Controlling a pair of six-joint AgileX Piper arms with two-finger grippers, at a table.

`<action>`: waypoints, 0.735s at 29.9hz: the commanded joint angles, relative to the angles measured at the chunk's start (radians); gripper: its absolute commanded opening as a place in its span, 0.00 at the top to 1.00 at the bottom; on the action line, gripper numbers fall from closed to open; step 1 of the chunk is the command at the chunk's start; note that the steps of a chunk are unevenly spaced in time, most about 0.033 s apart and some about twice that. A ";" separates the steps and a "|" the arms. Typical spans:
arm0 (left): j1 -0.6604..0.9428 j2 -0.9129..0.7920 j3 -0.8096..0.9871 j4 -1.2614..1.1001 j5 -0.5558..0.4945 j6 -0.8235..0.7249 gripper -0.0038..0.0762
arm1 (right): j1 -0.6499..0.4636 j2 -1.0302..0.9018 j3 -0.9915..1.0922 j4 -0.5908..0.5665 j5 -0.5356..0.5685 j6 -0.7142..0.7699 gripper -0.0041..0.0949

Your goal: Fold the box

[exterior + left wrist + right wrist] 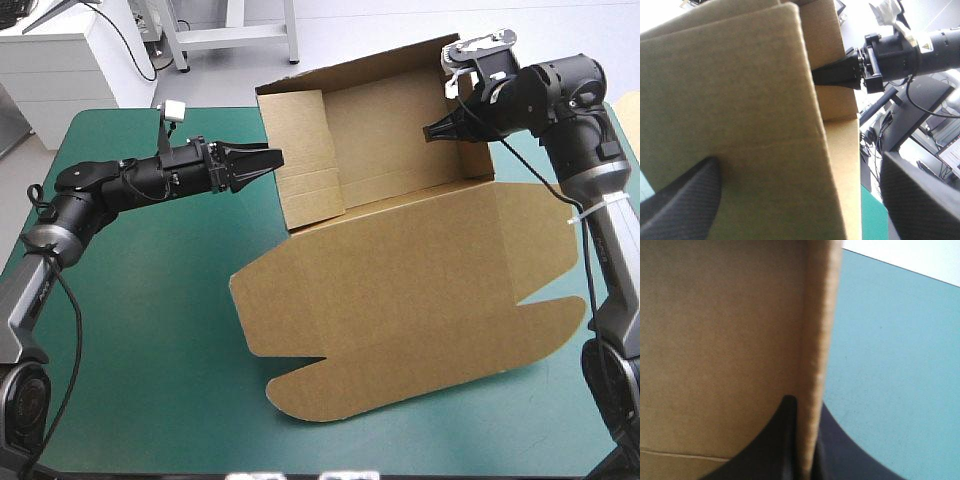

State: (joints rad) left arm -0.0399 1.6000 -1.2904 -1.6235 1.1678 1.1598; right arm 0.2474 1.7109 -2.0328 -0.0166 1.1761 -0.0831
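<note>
The brown box (400,270) lies mid-table, its back and side walls raised at the far end and its lid flat toward the front. My left gripper (272,160) hovers at the raised left wall. In the left wrist view the left gripper (800,165) is open, that wall of the box (740,90) standing between the spread fingers (680,205). My right gripper (432,130) is at the top of the right wall, with the right gripper (802,405) shut on the edge of the box (715,340). The left wrist view also shows the right gripper (840,75) across the box.
Bare teal-green cover (150,330) spreads left of the box and along the front edge. The flat lid's rounded flaps (330,395) reach close to the table's front edge. More cover (890,365) shows beside the right wall.
</note>
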 commanded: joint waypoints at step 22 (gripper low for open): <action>-0.354 -0.042 -0.514 1.215 -0.312 -1.019 0.40 | 0.017 -0.046 -0.026 0.219 -0.148 0.094 0.98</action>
State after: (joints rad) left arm -0.3400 1.6000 -1.7313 -0.5339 0.8858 0.3066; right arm 0.2533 1.7121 -2.0327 0.0212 1.1360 0.0000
